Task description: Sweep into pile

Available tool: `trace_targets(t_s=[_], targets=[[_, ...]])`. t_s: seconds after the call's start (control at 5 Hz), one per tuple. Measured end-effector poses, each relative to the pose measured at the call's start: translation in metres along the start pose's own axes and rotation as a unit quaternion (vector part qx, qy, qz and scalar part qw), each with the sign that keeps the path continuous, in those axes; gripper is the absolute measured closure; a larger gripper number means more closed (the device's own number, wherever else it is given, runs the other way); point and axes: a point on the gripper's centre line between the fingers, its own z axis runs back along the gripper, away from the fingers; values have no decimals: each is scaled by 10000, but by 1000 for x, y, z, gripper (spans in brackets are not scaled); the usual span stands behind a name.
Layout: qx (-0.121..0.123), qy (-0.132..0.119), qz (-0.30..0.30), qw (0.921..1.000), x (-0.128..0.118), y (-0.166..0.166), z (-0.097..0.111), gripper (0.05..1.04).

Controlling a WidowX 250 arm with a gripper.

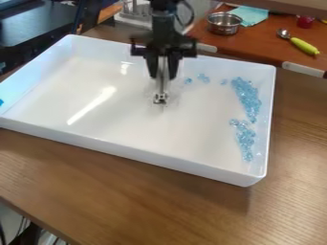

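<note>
Camera view has the black two-finger gripper [163, 76] pointing down over the white rectangular plastic tray [166, 160], inside its far wall. The fingers [152, 67] stand slightly apart, closed about a slim, pale grey implement [161, 98] that hangs upright between them. Its lower end is down near the tray floor; whether it touches cannot be told.

The small translucent light-blue beads lie to the gripper's right. The larger band of beads [246, 98] is well to that side, along the tray's right wall. Another band of beads [245, 139] lies right of the gripper and nearer the camera, beside the same wall, with a narrow break between the two. Just right of the gripper sit a few loose beads [203, 77], strung out towards the larger band.

I judge the sweep to be partly done: most beads are gathered at one side, but they form a broken strip, not one pile. The next move probably calls for setting the implement's lower end behind the loose beads, on their gripper side, and pushing them right into the larger band. The nearer band would then want drawing up to join it. A stroke too high could skim over the beads, and a quick one could scatter them.
</note>
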Motion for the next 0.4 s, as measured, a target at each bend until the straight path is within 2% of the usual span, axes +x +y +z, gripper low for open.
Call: trace_targets(t_s=[0.2, 0.4], targets=[[162, 172, -154, 9996, -10, -13, -14, 712], [198, 199, -182, 9994, -11, -19, -16, 712]])
